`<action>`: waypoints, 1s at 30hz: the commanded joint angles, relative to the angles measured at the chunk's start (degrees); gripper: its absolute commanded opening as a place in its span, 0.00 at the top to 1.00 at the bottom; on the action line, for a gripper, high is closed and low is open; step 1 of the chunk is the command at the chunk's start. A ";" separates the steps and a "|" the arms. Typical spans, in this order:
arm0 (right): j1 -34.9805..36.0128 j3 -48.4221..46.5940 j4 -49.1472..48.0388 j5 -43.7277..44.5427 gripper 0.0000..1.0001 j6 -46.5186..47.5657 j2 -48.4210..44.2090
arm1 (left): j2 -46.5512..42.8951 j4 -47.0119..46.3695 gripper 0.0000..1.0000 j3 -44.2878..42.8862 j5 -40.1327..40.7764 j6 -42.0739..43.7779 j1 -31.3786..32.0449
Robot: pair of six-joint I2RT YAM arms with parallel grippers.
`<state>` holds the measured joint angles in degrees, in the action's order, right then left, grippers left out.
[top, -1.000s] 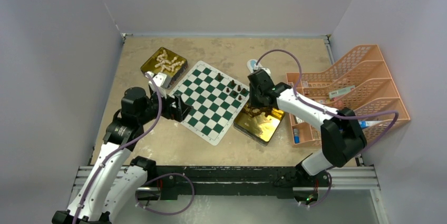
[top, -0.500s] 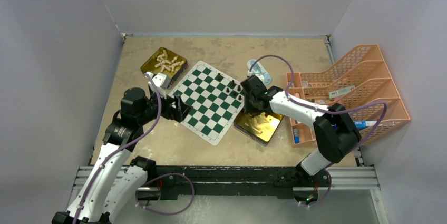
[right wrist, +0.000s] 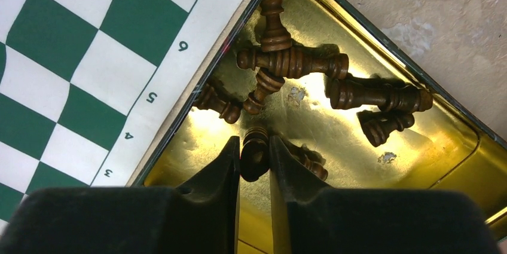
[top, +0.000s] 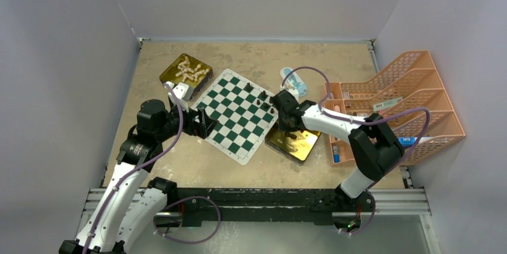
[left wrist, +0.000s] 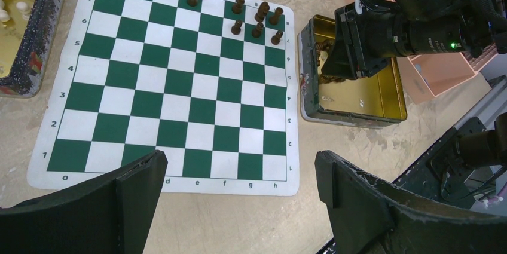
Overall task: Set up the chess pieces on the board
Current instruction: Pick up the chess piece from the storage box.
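**Right gripper (right wrist: 254, 144) clenched on a dark brown chess piece (right wrist: 255, 158) inside the gold tin (right wrist: 335, 206)**

The tin is set just beside the board (left wrist: 173, 86), at its lettered "h" edge, and more loose dark pieces (right wrist: 287, 63) are seen lying in it. Several standing dark pieces (left wrist: 262, 10) are grouped at the board corner nearest the tin. The left gripper (left wrist: 239, 200) is held wide open, released, above the opposite board edge. Cream-white pieces (top: 190, 70) are kept in a second tin (top: 169, 75) towards the surface's (top: 251, 57) far left corner.

Right pincer (top: 285, 125) down over gold tin (top: 302, 144) beside board (top: 236, 113); few dark chess pieces (top: 263, 100) near board's right corner; left pincer (top: 207, 124) at its left edge.
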<state>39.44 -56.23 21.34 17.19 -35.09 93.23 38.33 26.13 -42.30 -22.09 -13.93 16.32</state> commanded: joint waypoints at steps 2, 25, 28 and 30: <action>0.46 -1.19 2.14 2.34 0.85 -0.87 -2.53 | -0.51 -3.01 0.05 0.07 0.01 0.31 0.21; 0.55 -6.94 8.07 3.81 0.87 -0.46 -4.53 | 0.26 -3.19 0.10 0.08 -0.83 0.31 0.21; 0.58 -7.31 7.92 3.63 0.86 -0.48 -5.02 | 0.41 -3.19 0.11 0.12 -0.78 0.31 0.21; 0.57 -6.37 6.25 3.64 0.87 -0.65 -5.48 | 0.44 -3.18 0.11 0.03 -0.77 0.16 0.20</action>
<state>39.75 -61.19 27.92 18.83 -35.14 89.89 38.79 25.78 -42.28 -22.15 -13.93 16.32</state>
